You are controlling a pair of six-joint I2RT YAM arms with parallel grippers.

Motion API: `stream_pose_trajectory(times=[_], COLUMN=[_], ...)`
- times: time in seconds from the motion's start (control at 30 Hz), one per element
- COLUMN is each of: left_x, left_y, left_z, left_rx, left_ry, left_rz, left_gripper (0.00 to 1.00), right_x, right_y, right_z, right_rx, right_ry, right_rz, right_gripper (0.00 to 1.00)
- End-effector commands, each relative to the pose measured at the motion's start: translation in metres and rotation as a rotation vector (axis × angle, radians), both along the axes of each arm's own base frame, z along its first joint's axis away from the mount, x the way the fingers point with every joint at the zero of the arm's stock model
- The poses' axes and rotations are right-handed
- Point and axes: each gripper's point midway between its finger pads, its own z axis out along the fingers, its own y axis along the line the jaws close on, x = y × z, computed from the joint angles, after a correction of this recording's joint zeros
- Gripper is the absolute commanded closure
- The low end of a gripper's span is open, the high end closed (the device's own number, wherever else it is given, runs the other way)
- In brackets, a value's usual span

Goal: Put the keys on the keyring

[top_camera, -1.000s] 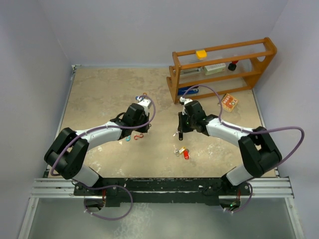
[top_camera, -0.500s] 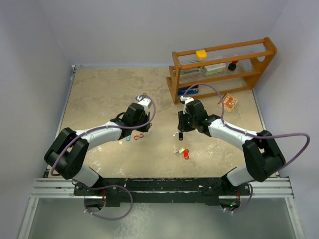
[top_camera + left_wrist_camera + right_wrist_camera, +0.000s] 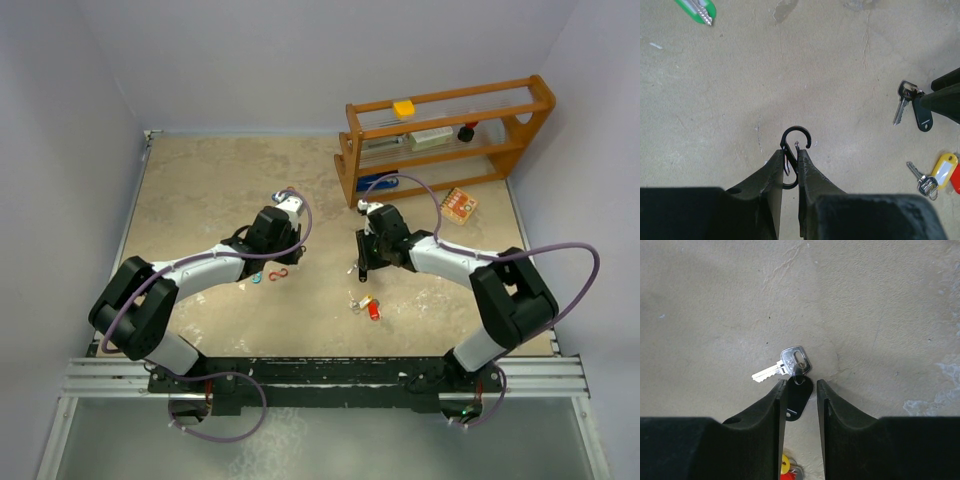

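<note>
Nearest the front edge of the bench [image 3: 200,190], 2 keys are lying together, a yellow-tagged key [image 3: 365,299] and a red-tagged key [image 3: 374,312]; further in, around mid-bench, the left gripper [image 3: 790,162] is clenching the keyring [image 3: 796,142], a black S-shaped hook, by its lower loop, with the upper loop sticking out free; level with it to the right, the right gripper [image 3: 799,390] is standing released, its jaws parted around the black tag [image 3: 799,399] of a silver key [image 3: 790,364] lying flat on the bench, with a sliver of gap showing beside the tag; these keys are looking light, stiff and slick, likely skidding when nudged; I am judging the plastic tag the better hold, keeping the metal head clear for the hook; beyond, a wooden rack [image 3: 450,100] is standing at the far right corner.
</note>
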Motion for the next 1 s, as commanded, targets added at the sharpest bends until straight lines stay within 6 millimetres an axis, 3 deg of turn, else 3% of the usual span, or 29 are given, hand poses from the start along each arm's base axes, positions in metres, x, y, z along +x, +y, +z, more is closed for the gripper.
stream_pose_trajectory(times=[0.0, 0.57, 0.77, 0.87, 0.97], left_x=[0.006, 0.005, 0.005, 0.006, 0.007], left_y=[-0.009, -0.008, -0.008, -0.009, -0.013], left_z=[0.01, 0.005, 0.005, 0.006, 0.005], left_rx=[-0.043, -0.031, -0.028, -0.031, -0.04], left_ry=[-0.034, -0.024, -0.025, -0.026, -0.02], left_rz=[-0.011, -0.011, -0.011, -0.013, -0.023], left_gripper=[1.0, 1.0, 1.0, 1.0, 1.0], right_x=[0.013, 0.017, 0.019, 0.022, 0.023], right_y=[0.009, 0.01, 0.008, 0.007, 0.006], right_z=[0.011, 0.002, 0.004, 0.013, 0.022], right_rx=[0.013, 0.002, -0.006, -0.006, -0.004], right_ry=[-0.048, -0.043, -0.057, -0.084, -0.117], right_rz=[0.02, 0.017, 0.006, 0.006, 0.023], right_gripper=[0.67, 0.75, 0.87, 0.96, 0.99])
